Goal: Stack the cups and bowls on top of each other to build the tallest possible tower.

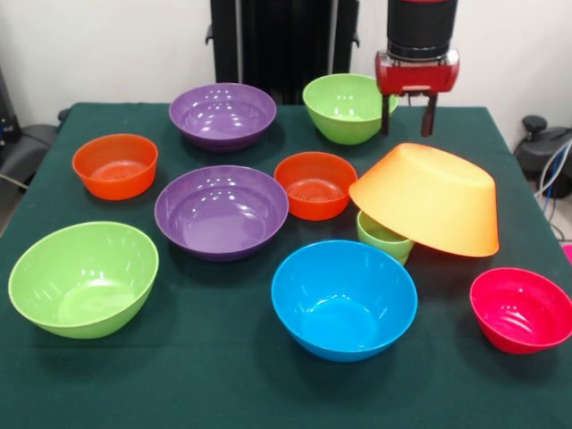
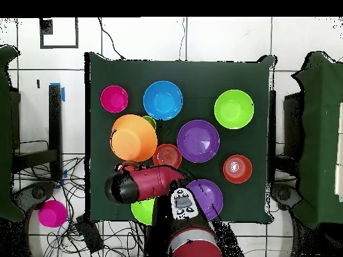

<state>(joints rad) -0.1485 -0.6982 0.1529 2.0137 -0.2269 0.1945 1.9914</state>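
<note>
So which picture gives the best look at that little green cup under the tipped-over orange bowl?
The front view. There the cup stands upright, its rim and side showing beneath the tilted orange-yellow bowl leaning on it. From overhead, only a green sliver peeks past the bowl's edge.

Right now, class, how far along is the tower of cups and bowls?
Barely begun. Done: the orange-yellow bowl lies upside down, tilted over the cup. In hand: nothing; the tool hangs open and empty above it. Left: the other eight bowls, such as the blue bowl, sit singly on the table.
</note>
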